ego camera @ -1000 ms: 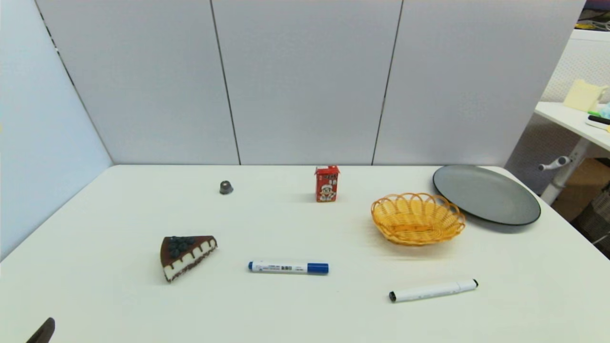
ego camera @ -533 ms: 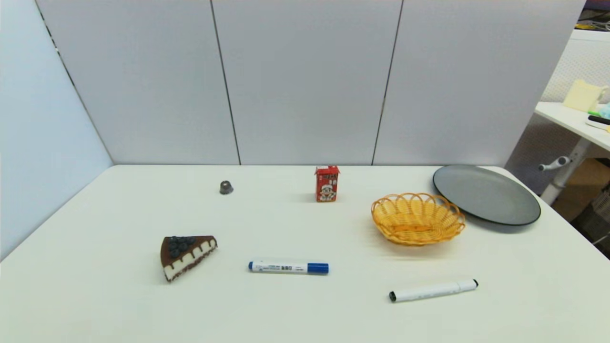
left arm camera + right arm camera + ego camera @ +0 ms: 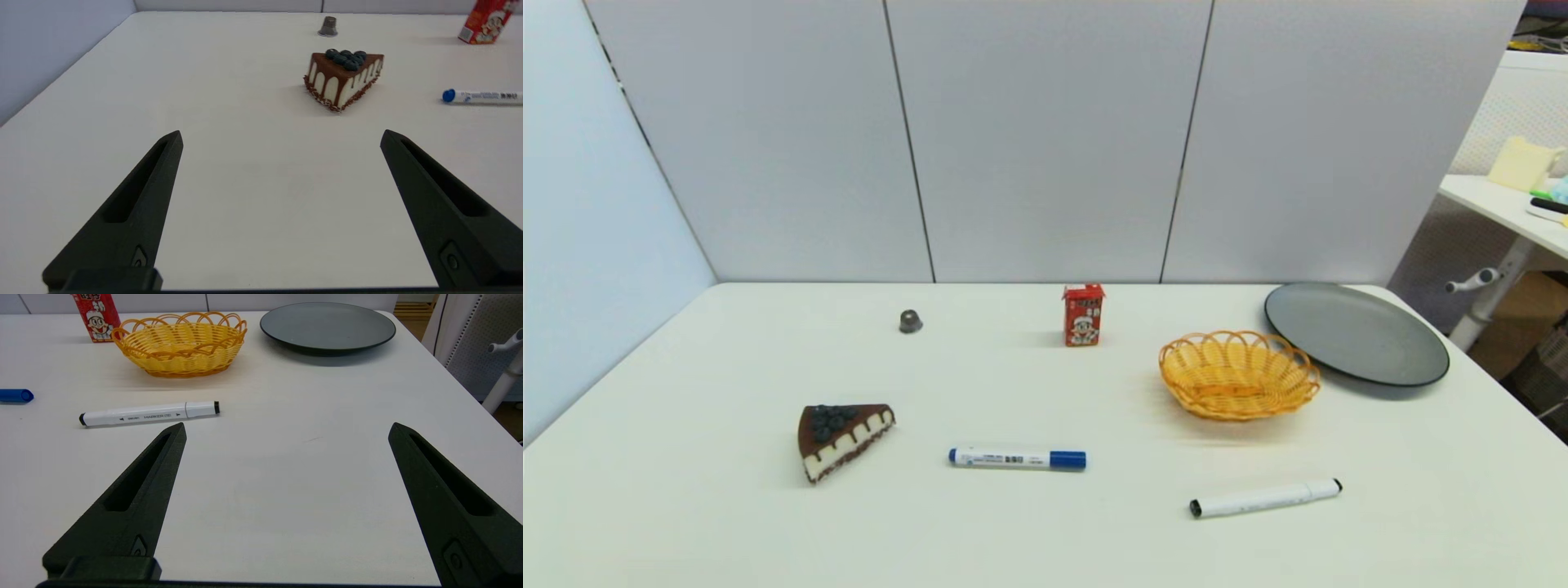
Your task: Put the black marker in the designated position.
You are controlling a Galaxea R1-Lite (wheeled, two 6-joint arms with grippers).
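The black marker [image 3: 1265, 498] is a slim white pen with a little black tip on each end and dark print along the barrel. It's lying flat on the table [image 3: 1045, 539], capped, crosswise just ahead of the right end effector [image 3: 286, 428] and off toward its left finger.

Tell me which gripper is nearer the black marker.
Right. The open right gripper hovers just short of the black marker; the open left gripper faces the cake slice, marker outside its view.
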